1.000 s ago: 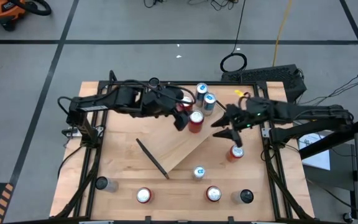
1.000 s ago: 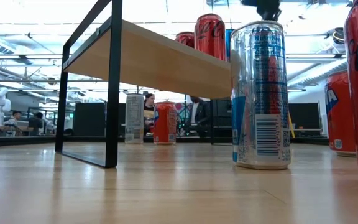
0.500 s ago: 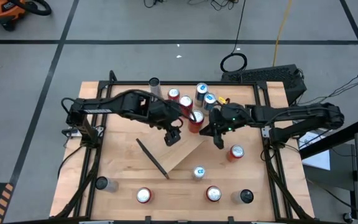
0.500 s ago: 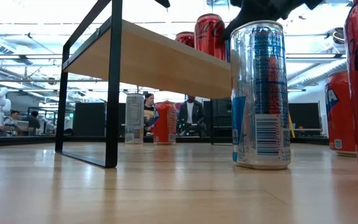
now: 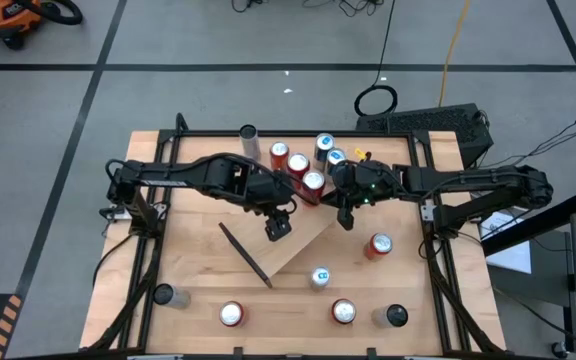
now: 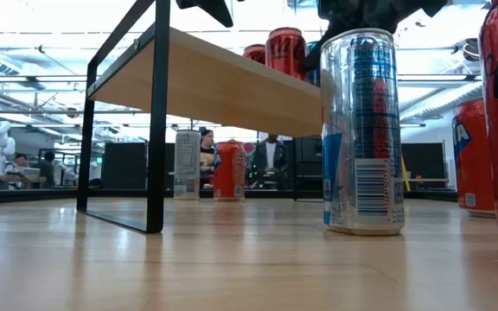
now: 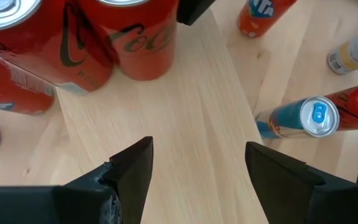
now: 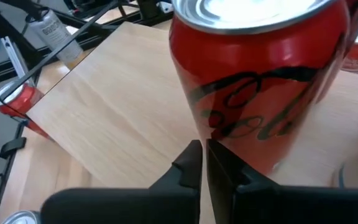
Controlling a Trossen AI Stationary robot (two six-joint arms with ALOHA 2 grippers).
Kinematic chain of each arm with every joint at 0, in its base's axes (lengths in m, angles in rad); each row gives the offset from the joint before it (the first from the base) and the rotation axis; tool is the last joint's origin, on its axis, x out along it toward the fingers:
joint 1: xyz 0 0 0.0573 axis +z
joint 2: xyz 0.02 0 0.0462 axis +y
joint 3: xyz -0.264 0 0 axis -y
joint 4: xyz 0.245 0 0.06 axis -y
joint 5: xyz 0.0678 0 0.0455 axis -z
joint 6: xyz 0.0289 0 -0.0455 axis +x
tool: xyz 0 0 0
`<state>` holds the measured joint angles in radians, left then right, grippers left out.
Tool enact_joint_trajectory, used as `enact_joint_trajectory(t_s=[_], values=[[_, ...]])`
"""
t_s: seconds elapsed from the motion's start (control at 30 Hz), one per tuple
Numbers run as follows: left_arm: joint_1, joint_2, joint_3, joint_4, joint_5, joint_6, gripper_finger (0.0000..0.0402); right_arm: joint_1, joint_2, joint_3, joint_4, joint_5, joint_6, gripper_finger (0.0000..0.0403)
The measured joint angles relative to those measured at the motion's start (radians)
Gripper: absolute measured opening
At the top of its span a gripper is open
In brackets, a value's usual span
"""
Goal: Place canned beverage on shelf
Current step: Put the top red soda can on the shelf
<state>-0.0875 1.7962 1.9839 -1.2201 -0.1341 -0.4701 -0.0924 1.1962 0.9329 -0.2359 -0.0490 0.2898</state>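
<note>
The wooden tabletop (image 5: 188, 250) carries everything, with loose cans scattered along its near edge and a cluster at the far side. On it the shelf (image 5: 298, 235) lies skewed, its light-wood board running diagonally from the near-left bracket (image 5: 244, 256) up toward the far right; the low view shows the board raised on its black frame, so anything on it stands clear above the table.

Both dark arms reach in over the shelf's far end. The left gripper (image 7: 197, 165) hangs over the bare middle of the board with its fingers spread and nothing between them, probably just clear of the can it faces. The right gripper (image 8: 202, 163) sits just beside that can, on its right, its fingers pressed together and empty; it looks placed to nudge or steady the can rather than grasp it.

The red cola can (image 8: 253, 81), the task's beverage, stands upright on the shelf near its far right end, with a second red can (image 7: 30, 56) close beside it. By my reading it is already placed and free of both grippers.

Off the shelf, a silver-blue slim can (image 6: 361, 130) stands on the table near it, and an orange can (image 5: 378, 245) stands to the right.
</note>
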Motion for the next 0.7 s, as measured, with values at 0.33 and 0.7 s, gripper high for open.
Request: enact_joint_trajectory(t_s=[0.33,0.7], values=[[0.0,-0.019,0.0,-0.018,0.008,0.005,0.0253,-0.005,0.0,0.0,-0.038,0.0,0.04,0.0],[0.075,-0.037,0.0,-0.061,-0.066,0.154,0.0253,0.062,-0.03,0.0,0.044,-0.003,0.091,0.0]])
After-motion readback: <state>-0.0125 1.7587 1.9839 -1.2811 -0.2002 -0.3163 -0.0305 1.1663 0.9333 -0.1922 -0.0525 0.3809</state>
